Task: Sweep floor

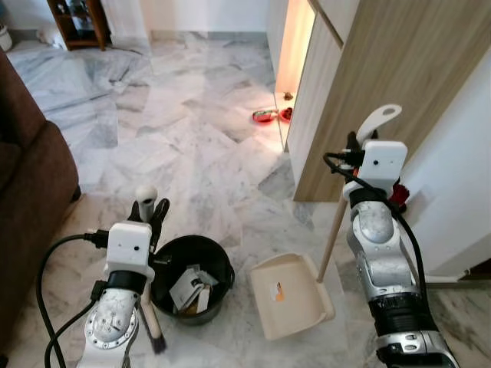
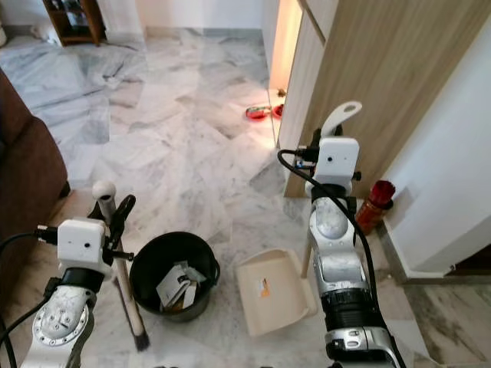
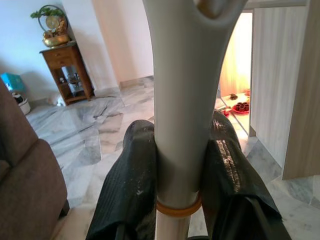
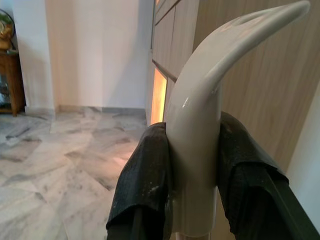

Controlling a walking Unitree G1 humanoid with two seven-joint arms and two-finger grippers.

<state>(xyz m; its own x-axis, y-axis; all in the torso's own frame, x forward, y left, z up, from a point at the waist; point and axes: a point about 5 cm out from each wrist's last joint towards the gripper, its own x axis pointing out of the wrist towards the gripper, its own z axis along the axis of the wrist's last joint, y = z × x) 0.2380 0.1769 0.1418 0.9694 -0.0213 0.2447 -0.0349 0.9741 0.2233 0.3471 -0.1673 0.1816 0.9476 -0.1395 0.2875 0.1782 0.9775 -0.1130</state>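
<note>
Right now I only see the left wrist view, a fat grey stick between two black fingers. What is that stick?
Observer: It's the broom handle, held upright by the left gripper, jaws shut on it.
Operator: What's under it?
Observer: A black bucket with scraps of paper inside stands right beside the broom on the marble floor.
Operator: And the other arm?
Observer: The right gripper is shut on the dustpan handle; the cream dustpan sits on the floor next to the bucket.
</note>
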